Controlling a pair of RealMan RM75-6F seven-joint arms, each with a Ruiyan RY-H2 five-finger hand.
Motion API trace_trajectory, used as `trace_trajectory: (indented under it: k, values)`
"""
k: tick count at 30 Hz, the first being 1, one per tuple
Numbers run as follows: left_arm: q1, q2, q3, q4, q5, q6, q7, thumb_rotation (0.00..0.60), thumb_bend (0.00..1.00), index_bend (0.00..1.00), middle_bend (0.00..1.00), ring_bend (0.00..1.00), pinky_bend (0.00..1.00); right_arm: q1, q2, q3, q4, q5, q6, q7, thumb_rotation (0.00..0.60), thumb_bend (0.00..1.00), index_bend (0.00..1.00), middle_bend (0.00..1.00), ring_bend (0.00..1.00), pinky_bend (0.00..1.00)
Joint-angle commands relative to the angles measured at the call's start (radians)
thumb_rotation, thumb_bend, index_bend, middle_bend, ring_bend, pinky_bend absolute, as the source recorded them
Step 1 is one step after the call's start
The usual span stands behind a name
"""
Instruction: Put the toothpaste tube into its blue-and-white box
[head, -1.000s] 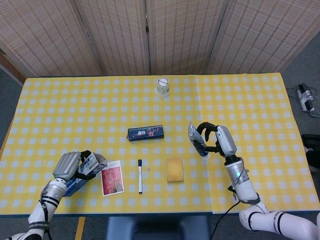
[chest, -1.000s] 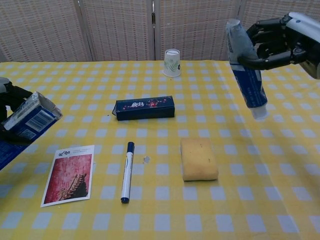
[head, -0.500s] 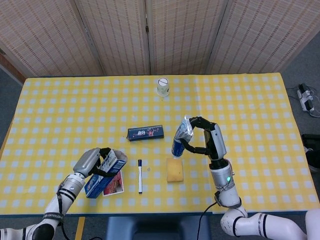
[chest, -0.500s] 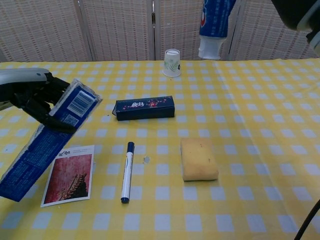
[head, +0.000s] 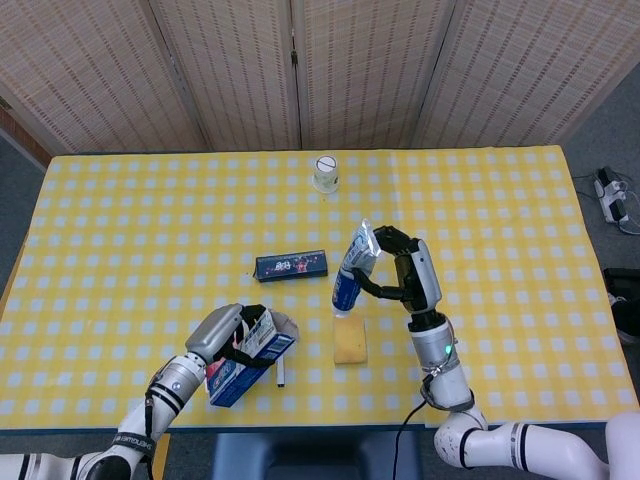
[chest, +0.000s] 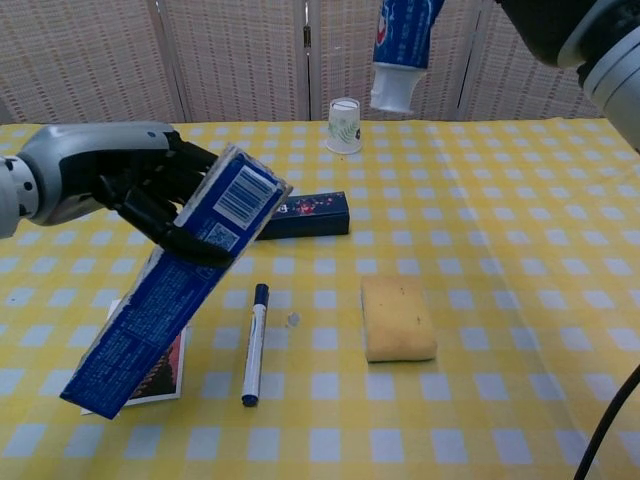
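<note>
My left hand (head: 222, 335) (chest: 120, 190) grips the blue-and-white box (head: 246, 358) (chest: 180, 282) near its upper end. The box hangs tilted above the table, its lower end down to the left over the postcard. My right hand (head: 405, 280) (chest: 565, 25) holds the toothpaste tube (head: 349, 272) (chest: 401, 45) lifted well above the table, white cap end pointing down. In the head view the tube hangs over the sponge's far edge, to the right of the box. The two are apart.
A yellow sponge (head: 350, 341) (chest: 398, 317) lies at centre front. A marker pen (chest: 254, 343) and a red postcard (chest: 150, 370) lie left of it. A dark blue box (head: 291, 265) (chest: 295, 215) lies mid-table, and a paper cup (head: 325, 173) (chest: 345, 125) stands at the back.
My left hand has carried the box up and to the right, toward the centre. The right hand has shifted the tube a little left and nearer the box.
</note>
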Motion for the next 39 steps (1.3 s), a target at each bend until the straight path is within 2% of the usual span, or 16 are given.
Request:
trace_trajectory:
  k: [1, 5, 9, 18, 22, 32, 39]
  values:
    - [-0.027, -0.005, -0.013, -0.006, -0.027, -0.033, -0.016, 0.6, 0.15, 0.5, 0.57, 0.54, 0.66, 0.007, -0.001, 0.003, -0.008, 0.008, -0.018, 0.015, 0.6, 0.34, 0.79, 0.61, 0.69, 0.56]
    - [-0.053, 0.002, -0.035, -0.007, -0.043, -0.062, -0.046, 0.6, 0.16, 0.51, 0.58, 0.54, 0.66, 0.023, 0.022, 0.026, -0.025, 0.053, -0.082, 0.069, 0.6, 0.34, 0.79, 0.61, 0.68, 0.56]
    - [-0.05, 0.013, -0.071, 0.014, -0.032, -0.145, -0.179, 0.6, 0.16, 0.52, 0.58, 0.53, 0.65, 0.03, 0.046, 0.035, -0.038, 0.094, -0.151, 0.141, 0.6, 0.34, 0.79, 0.61, 0.68, 0.56]
    - [-0.041, -0.072, -0.113, 0.121, 0.038, -0.178, -0.373, 0.6, 0.16, 0.52, 0.58, 0.52, 0.65, 0.033, 0.044, 0.051, -0.008, 0.129, -0.227, 0.323, 0.6, 0.34, 0.79, 0.61, 0.67, 0.56]
    - [-0.046, -0.083, -0.119, 0.138, 0.054, -0.18, -0.4, 0.6, 0.16, 0.52, 0.58, 0.51, 0.65, 0.034, 0.035, 0.057, 0.025, 0.118, -0.224, 0.345, 0.6, 0.34, 0.79, 0.61, 0.67, 0.56]
    - [-0.076, -0.128, -0.092, 0.15, 0.061, -0.189, -0.409, 0.6, 0.15, 0.52, 0.58, 0.52, 0.65, 0.047, 0.017, 0.072, 0.075, 0.107, -0.231, 0.391, 0.6, 0.34, 0.79, 0.61, 0.68, 0.56]
    - [-0.11, -0.166, -0.111, 0.198, 0.013, -0.181, -0.417, 0.6, 0.15, 0.52, 0.58, 0.51, 0.65, 0.06, 0.01, 0.075, 0.086, 0.11, -0.256, 0.423, 0.6, 0.34, 0.79, 0.61, 0.68, 0.56]
